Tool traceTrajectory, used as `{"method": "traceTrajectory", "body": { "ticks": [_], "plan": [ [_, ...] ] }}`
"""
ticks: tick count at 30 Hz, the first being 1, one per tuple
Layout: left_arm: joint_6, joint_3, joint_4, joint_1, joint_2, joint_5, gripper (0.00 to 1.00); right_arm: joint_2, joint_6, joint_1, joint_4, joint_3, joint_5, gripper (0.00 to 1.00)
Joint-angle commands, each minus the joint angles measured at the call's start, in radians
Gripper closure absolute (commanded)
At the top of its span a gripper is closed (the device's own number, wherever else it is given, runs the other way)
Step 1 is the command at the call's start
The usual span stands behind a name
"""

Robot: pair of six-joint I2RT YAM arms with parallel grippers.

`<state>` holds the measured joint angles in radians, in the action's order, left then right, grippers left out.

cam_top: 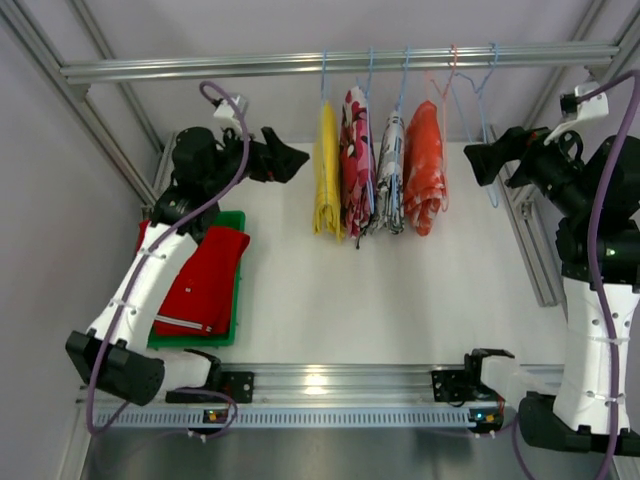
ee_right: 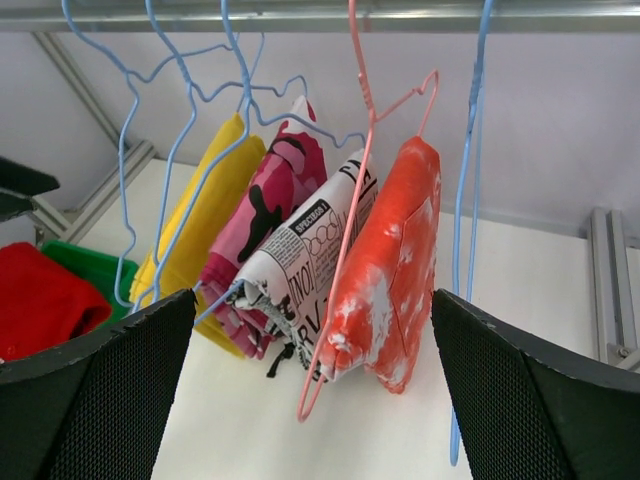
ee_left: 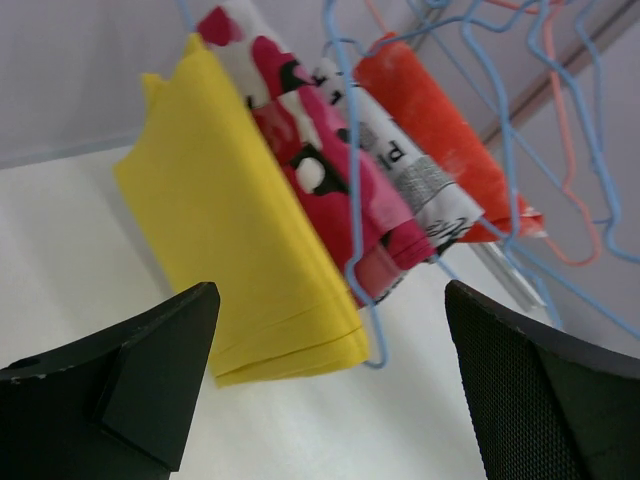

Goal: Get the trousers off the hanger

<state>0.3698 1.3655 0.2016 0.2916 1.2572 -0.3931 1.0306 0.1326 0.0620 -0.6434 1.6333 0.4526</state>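
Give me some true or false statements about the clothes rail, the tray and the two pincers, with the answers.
1. The yellow trousers hang from the rail. True.
2. The plain red trousers hang on a hanger. False: they lie in the green tray.
3. The left pincer is shut on cloth. False: it is open and holds nothing.
4. The blue hanger at the far right carries nothing. True.
5. The right pincer is open. True.
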Motion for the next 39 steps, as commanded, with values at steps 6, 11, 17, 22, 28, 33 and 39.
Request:
{"method": "traceTrajectory", "body": {
  "ticks": [6, 11, 17, 22, 28, 33, 39],
  "plan": [
    [0.215, 0.181, -0.188, 0.107, 0.205, 0.016, 0.07, -0.029, -0.048, 0.002, 0.065, -0.049, 0.031, 0.00],
    [0.199, 0.227, -0.238, 0.136, 0.294, 0.057, 0.14, -0.033, -0.050, 0.002, 0.062, -0.052, 0.031, 0.00],
    [0.218, 0.227, -0.326, 0.142, 0.334, 0.057, 0.27, -0.035, -0.053, 0.002, 0.060, -0.062, 0.032, 0.00],
    [0.239, 0.239, -0.352, 0.142, 0.347, 0.051, 0.42, -0.038, -0.047, 0.002, 0.067, -0.076, 0.035, 0.01],
    [0.193, 0.282, -0.257, 0.142, 0.349, 0.092, 0.49, -0.041, -0.040, 0.002, 0.067, -0.084, 0.043, 0.00],
    [0.159, 0.143, -0.238, 0.146, 0.274, 0.094, 0.42, -0.046, -0.042, 0.002, 0.071, -0.095, 0.041, 0.01],
    [0.132, 0.044, -0.254, 0.182, 0.252, 0.025, 0.43, -0.032, -0.016, 0.002, 0.091, -0.104, 0.049, 0.01]
  ]
}}
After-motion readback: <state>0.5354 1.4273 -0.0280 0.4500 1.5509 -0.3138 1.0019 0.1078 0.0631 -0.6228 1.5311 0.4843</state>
